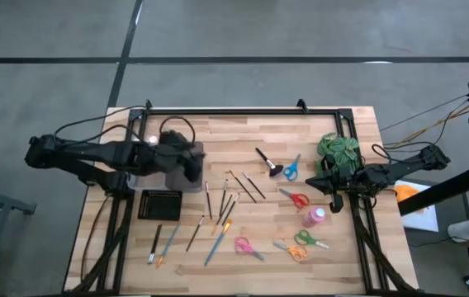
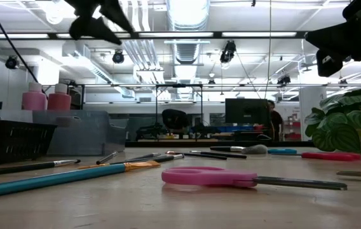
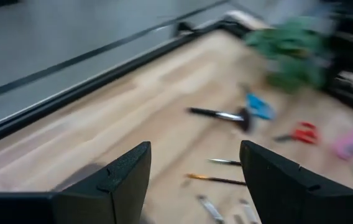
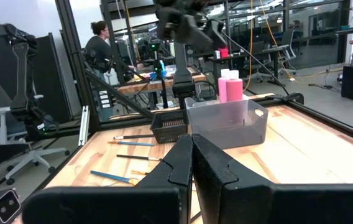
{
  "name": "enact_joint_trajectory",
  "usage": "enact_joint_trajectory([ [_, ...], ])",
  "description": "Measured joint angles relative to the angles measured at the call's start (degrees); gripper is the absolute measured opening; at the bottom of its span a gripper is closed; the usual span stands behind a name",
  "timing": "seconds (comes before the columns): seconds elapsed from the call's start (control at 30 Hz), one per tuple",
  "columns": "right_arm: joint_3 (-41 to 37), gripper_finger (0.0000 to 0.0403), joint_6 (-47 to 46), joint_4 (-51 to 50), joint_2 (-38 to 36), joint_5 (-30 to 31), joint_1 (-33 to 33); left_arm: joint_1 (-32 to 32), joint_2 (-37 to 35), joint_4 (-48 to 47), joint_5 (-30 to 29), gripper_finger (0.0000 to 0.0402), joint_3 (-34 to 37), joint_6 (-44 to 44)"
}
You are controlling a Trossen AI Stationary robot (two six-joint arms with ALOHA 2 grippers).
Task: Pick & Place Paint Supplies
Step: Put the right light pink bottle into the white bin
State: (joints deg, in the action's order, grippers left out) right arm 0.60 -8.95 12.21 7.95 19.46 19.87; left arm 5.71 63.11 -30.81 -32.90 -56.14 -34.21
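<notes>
Jaws of the left gripper (image 1: 191, 162) stand wide and empty above the grey bin (image 1: 158, 177), frame left; right gripper (image 1: 336, 200) jaws closed, empty, frame right.

The whole table (image 1: 243, 124) is seen from straight overhead, while a level view is taken from tabletop height, close behind pink scissors (image 2: 231, 177). The grey bin (image 4: 226, 121) holding pink bottles (image 2: 46, 99) is shared by the low and right wrist views.
</notes>
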Motion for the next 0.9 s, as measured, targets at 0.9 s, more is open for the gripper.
enact_joint_trajectory([
  [0.9,0.0,0.0009,0.0,0.0,0.0,0.0,0.0,7.4,0.0,44.3,26.1,0.0245,16.2,26.5],
])
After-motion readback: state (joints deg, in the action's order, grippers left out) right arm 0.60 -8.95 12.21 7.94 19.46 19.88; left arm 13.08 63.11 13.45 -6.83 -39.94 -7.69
